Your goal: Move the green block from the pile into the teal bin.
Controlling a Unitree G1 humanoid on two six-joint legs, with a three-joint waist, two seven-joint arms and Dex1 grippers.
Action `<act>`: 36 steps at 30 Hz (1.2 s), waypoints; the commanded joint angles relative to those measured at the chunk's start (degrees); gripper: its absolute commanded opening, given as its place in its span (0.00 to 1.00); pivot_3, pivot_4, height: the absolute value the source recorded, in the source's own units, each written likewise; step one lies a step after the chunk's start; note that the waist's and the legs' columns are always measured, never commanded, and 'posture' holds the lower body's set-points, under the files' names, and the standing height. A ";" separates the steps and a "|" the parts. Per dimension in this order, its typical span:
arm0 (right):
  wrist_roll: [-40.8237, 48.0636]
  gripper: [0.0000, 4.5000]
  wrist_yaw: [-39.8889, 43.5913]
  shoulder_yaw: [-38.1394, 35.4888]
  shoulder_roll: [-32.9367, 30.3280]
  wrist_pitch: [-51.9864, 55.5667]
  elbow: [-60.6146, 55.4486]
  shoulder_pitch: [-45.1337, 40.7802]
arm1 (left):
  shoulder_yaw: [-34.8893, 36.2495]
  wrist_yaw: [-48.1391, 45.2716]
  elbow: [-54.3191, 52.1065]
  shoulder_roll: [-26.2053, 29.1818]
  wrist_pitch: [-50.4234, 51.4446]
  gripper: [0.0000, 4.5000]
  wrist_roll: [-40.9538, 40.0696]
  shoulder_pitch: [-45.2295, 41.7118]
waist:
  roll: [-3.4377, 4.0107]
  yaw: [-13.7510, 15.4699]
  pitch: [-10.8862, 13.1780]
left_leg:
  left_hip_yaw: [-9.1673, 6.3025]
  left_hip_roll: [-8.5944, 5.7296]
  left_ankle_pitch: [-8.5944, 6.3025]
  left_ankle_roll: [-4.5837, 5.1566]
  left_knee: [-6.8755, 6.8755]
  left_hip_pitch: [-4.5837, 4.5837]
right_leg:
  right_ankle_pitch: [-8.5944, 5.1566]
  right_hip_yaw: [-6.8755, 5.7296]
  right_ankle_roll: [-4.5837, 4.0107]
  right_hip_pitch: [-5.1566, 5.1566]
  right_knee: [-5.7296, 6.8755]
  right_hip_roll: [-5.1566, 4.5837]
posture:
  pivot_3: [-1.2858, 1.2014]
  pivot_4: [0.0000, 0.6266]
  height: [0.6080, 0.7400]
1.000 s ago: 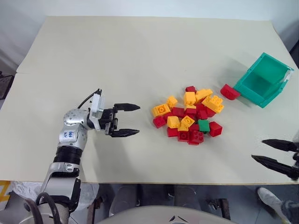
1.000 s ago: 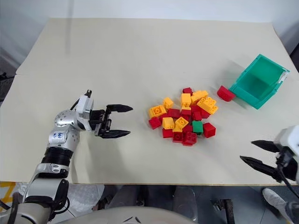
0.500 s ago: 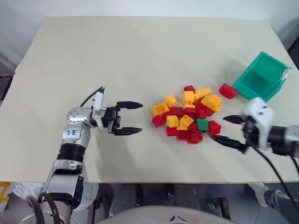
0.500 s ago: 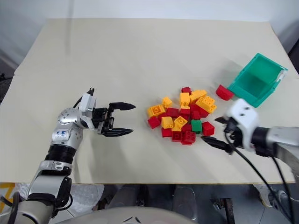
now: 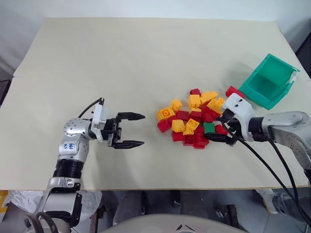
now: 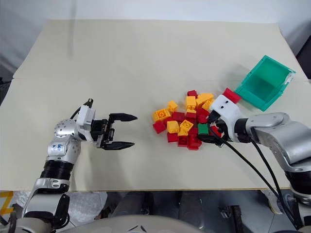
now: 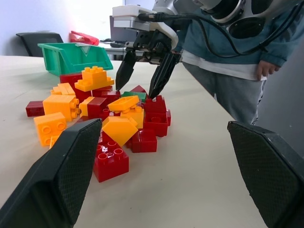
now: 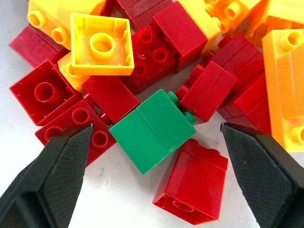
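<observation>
Spread wide, the right gripper (image 6: 210,132) points down at the near-right edge of the pile (image 5: 194,119), its fingers straddling the green block (image 8: 152,129) without touching it, which I judge lines up a pinch. That block lies on its side among red bricks (image 8: 194,183) on the desk (image 5: 146,63). The left gripper (image 5: 130,130), also spread, hovers well apart, and the teal bin (image 5: 270,80) waits beyond the pile.

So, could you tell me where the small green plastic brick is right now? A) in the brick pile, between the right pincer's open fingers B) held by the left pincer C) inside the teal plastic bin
A: the small green plastic brick lies in the brick pile, ungripped, with the right pincer open around it.
</observation>
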 commanded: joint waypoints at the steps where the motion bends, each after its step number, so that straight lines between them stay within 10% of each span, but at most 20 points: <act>1: -2.76 1.00 -0.74 5.72 1.08 1.60 3.05 0.25 | 0.81 0.78 -3.29 0.05 0.25 1.00 -1.23 1.05 | -0.08 -0.23 -0.06 | 0.01 0.01 -0.01 -0.01 -0.01 0.04 | 0.00 0.02 -0.01 0.02 0.02 -0.01 | 0.52 0.24 1.00; 14: -1.69 1.00 7.59 6.18 -5.98 1.48 -1.80 2.11 | 0.89 1.66 -2.70 -0.62 0.05 1.00 -0.92 0.19 | -0.37 -0.70 -0.37 | -0.13 0.09 -0.06 -0.13 -0.08 -0.13 | -0.05 -0.07 -0.16 -0.10 -0.12 0.02 | 0.52 0.24 1.00; 28: -9.19 1.00 -0.47 5.09 8.05 -3.69 10.90 -3.68 | 1.12 2.06 -1.66 -0.90 -0.43 1.00 -0.55 -0.60 | -0.44 -1.24 -0.36 | 0.12 0.21 0.00 -0.17 0.04 0.06 | 0.11 0.08 -0.26 -0.06 0.05 -0.07 | 0.52 0.24 1.00; 36: -7.87 0.50 1.53 1.80 6.18 -3.62 6.83 -2.61 | 1.14 2.79 -2.66 -0.75 -0.15 1.00 -0.72 0.19 | -0.28 -0.92 -0.27 | 0.14 0.19 0.01 -0.16 -0.01 -0.10 | 0.12 0.06 -0.27 -0.23 0.03 -0.01 | 0.52 0.24 1.00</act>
